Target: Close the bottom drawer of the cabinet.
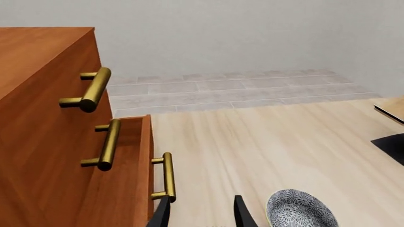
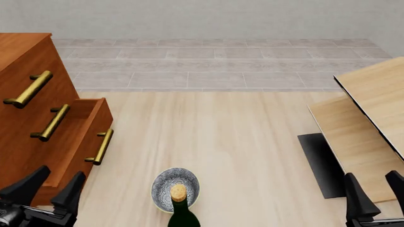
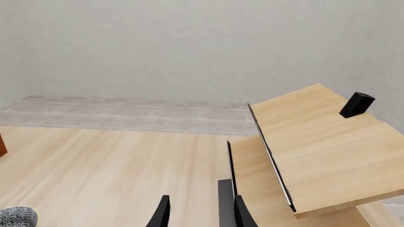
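The bottom drawer [image 2: 75,142] stands pulled out from the cabinet [image 2: 25,118] at the left side of the table [image 2: 252,142], its front well forward of the two drawers above it. Nearest the camera in the front view, the left gripper [image 2: 49,189] hangs with its two black fingers spread apart and nothing between them, just before the drawer's near lower corner; whether a fingertip touches the wood cannot be told. In the left wrist view the same fingers [image 1: 161,215] sit beside the lower end of the drawer's brass handle [image 1: 165,176], with the drawer front running along one side of them. The right gripper [image 2: 377,194] is far across the table at the right edge, also released and empty, next to a stepped light-wood stand [image 2: 360,137] resting on a dark mat [image 2: 319,161].

Between the two arms, at the near edge, a green bottle [image 2: 181,213] with a cork top stands upright, and just behind it lies a blue-patterned bowl [image 2: 165,184], well apart from the drawer.

Farther back, the middle drawer's handle [image 2: 52,123] and the top drawer's handle [image 2: 28,89] both stand out from the cabinet's face. Beyond the table come a grey tiled floor [image 2: 221,66] and a pale wall [image 2: 221,19].
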`<act>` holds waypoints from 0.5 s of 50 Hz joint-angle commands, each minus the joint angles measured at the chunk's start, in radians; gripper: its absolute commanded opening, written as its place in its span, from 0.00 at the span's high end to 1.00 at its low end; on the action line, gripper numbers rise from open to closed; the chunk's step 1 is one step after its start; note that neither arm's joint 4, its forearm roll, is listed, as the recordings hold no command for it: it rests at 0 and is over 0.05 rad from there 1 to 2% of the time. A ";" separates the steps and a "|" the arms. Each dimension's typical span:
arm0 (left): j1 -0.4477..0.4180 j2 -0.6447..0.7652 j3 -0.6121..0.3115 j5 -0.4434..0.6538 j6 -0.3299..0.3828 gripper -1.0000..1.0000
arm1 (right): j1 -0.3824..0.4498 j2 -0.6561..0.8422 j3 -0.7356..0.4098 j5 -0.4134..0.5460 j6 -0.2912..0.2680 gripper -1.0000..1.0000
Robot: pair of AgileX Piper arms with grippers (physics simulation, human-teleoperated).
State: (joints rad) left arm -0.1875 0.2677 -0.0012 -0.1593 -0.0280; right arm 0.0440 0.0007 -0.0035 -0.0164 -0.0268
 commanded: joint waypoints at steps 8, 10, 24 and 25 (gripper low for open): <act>-0.097 0.376 0.001 -0.298 -0.037 0.00 | 0.014 0.000 0.000 -0.003 -0.008 0.00; -0.102 0.445 0.001 -0.357 -0.041 0.00 | 0.015 0.000 0.000 -0.003 -0.009 0.00; -0.111 0.781 0.001 -0.635 -0.133 0.00 | 0.019 0.000 0.000 -0.005 -0.015 0.00; -0.108 0.816 0.001 -0.667 -0.141 0.00 | 0.019 0.000 0.000 -0.005 -0.015 0.00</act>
State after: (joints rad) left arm -0.2872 0.8376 -0.0003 -0.6183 -0.1178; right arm 0.0604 0.0005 -0.0029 -0.0208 -0.0379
